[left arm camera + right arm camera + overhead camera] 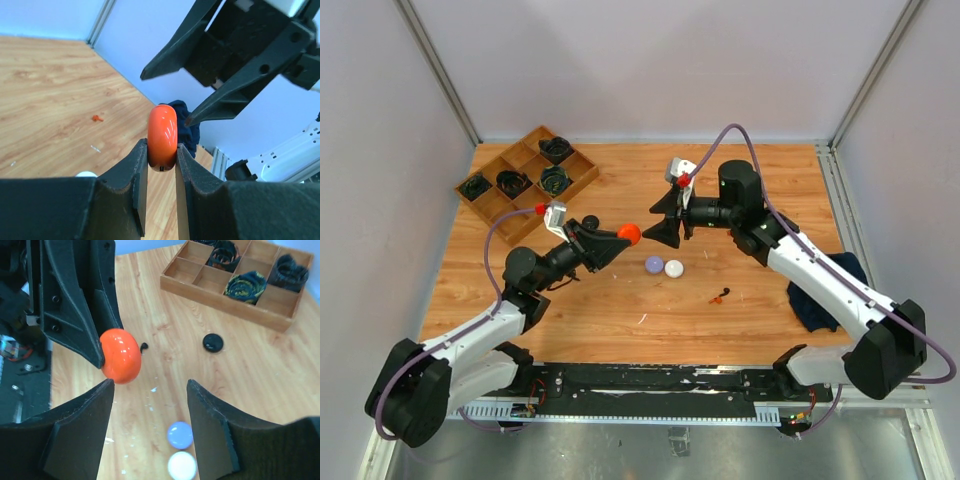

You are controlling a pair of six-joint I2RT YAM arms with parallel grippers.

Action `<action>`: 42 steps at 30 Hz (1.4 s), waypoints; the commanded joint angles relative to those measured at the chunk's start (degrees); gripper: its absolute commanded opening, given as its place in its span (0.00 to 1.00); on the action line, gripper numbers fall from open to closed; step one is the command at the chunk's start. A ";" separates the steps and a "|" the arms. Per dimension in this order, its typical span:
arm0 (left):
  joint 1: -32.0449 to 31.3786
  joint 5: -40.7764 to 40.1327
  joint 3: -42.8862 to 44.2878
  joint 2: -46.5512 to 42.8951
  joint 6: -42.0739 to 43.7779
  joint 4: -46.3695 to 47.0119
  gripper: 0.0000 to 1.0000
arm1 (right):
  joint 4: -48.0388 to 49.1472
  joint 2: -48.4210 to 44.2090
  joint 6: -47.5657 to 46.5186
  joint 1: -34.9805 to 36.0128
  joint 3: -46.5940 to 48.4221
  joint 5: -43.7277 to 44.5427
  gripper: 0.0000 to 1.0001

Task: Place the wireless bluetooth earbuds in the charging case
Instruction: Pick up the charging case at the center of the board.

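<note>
My left gripper [620,238] is shut on a round orange charging case [629,233] and holds it edge-on above the table; the left wrist view shows the case [162,135] pinched between the fingertips. My right gripper [660,222] is open just right of the case, and in the right wrist view its jaws [150,385] stand wide with the case [120,355] by the left finger. A red-orange earbud [717,299] and a black earbud [725,292] lie on the table to the right. Another black earbud [144,346] lies below the case.
A pale purple round case [654,264] and a white one [674,268] lie side by side below the grippers. A black round case [213,342] lies near a wooden tray [582,183] of dark rolled-up cloths at the back left. A dark blue cloth [825,290] lies at the right edge.
</note>
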 commanded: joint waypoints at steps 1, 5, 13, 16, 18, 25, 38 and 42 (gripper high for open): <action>-0.32 -0.39 -2.14 1.05 -1.30 14.94 0.05 | 15.50 -4.08 19.90 -1.34 -6.33 0.02 0.60; -0.31 0.37 -3.39 3.27 -2.85 21.79 0.05 | 31.09 -5.09 30.41 -1.65 -13.49 0.30 0.57; -0.31 0.84 -5.01 7.63 -5.53 31.73 0.05 | 65.74 0.25 48.42 -1.57 -22.63 -1.13 0.52; -0.32 0.75 -4.96 8.34 -5.32 32.06 0.05 | 74.22 3.82 54.21 -1.47 -22.56 -3.09 0.50; -0.31 0.81 -4.68 8.66 -5.19 32.07 0.05 | 76.32 5.46 55.81 -1.29 -22.39 -3.40 0.49; -0.31 0.29 -4.03 8.57 -5.30 32.44 0.05 | 77.15 6.82 56.61 -0.80 -22.13 -4.13 0.46; -0.39 -0.45 -3.33 11.92 -9.82 37.82 0.05 | 77.32 8.64 56.28 0.42 -21.03 -6.78 0.43; -0.44 -0.38 -3.22 12.67 -10.54 38.56 0.05 | 77.51 8.87 56.31 0.74 -20.94 -7.33 0.40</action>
